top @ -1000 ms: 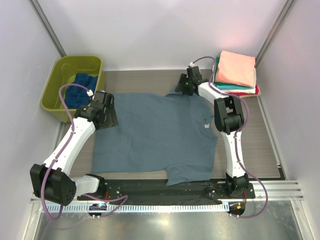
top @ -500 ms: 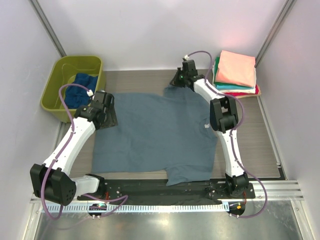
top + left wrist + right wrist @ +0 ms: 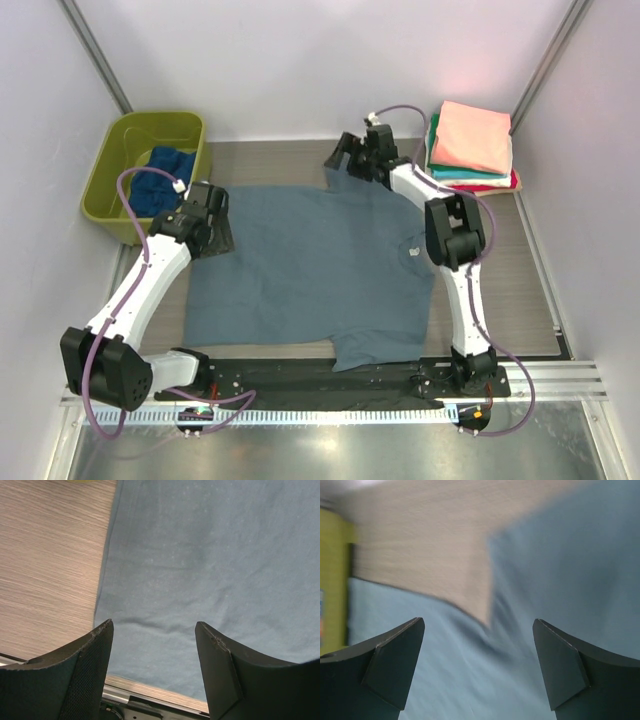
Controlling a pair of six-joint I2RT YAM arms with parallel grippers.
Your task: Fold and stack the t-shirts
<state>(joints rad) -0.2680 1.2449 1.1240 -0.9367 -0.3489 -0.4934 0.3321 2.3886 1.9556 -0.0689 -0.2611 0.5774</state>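
Left claw and right claw gape empty above one grey-blue t-shirt; one navy t-shirt, seemingly four stacked t-shirts.

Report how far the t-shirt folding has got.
Done: a folded stack at the right, salmon pink shirt on top, teal shirt and red shirt below. In hand: the grey-blue shirt lies spread flat, unfolded; left gripper and right gripper hover open over it, holding nothing. Left: that fold, plus the navy shirt crumpled in the olive tub.
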